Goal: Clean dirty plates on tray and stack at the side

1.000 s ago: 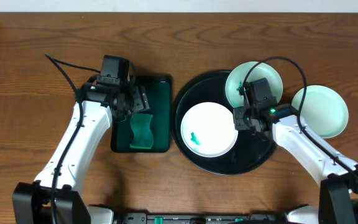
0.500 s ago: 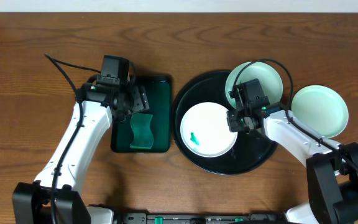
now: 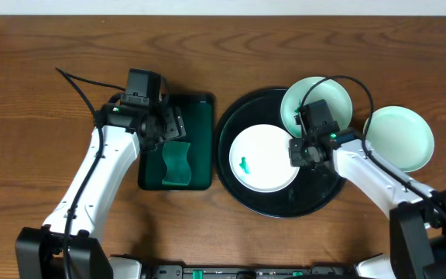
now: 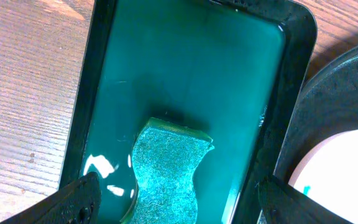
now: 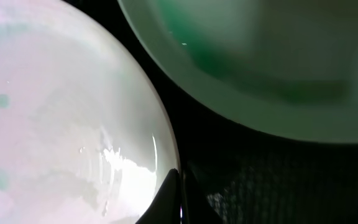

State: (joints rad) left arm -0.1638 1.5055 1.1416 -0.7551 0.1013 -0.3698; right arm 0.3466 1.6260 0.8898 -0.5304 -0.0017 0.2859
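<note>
Smeared plate (image 3: 265,167) lay inside the tray (image 3: 246,108), a little left of its middle, white, with a small green mark (image 3: 245,163) on its left half. A second plate (image 3: 327,101), mint-tinted, sat at the tray's upper right edge, partly over the rim. A third plate (image 3: 401,139) rested on the table (image 3: 53,46) to the right of the tray and apart from it.

The right gripper (image 3: 300,151) was low over the tray, its jaws drawn together on the right rim of the smeared plate; the wrist view showed the fingertips meeting there.

The left gripper (image 3: 169,128) hung left of the tray over a green rectangular tray (image 3: 200,108), jaws wide apart and holding nothing. A green sponge (image 4: 169,168) lay below, between the fingers (image 4: 82,199)
</note>
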